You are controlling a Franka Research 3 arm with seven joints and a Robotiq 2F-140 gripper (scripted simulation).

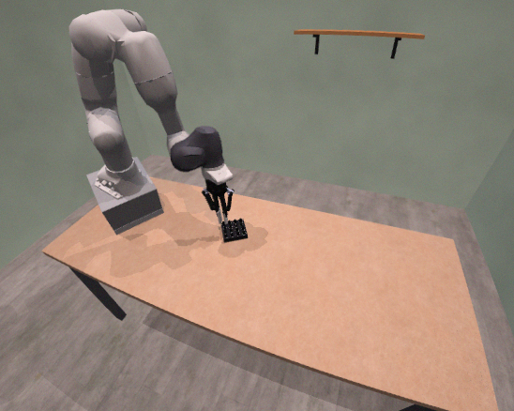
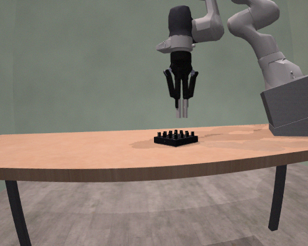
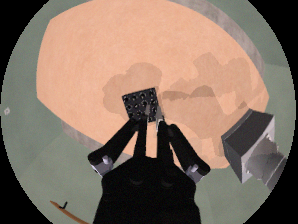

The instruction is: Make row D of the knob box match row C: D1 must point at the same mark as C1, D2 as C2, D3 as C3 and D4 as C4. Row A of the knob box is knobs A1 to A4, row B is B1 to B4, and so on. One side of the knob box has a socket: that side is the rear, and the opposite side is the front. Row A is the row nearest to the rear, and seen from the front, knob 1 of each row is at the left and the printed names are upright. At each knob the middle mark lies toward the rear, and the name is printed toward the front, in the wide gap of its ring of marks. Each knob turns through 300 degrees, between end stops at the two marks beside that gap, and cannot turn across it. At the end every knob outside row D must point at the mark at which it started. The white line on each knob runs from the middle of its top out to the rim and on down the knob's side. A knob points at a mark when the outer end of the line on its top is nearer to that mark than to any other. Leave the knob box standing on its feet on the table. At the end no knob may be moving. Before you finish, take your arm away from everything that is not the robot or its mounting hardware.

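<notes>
Light-grey jointed robot arm with dark wrist section (image 1: 196,149) on grey box-shaped pedestal (image 1: 133,212), at one end of tan wooden table (image 1: 340,281) with dark legs; black two-finger gripper with pale fingertips (image 1: 220,217) points down, slim gap between fingertips, beside small black square knob box (image 1: 234,238), knob marks too small to read; orange-brown shelf board (image 1: 358,33) on green wall, grey plank floor below
</notes>
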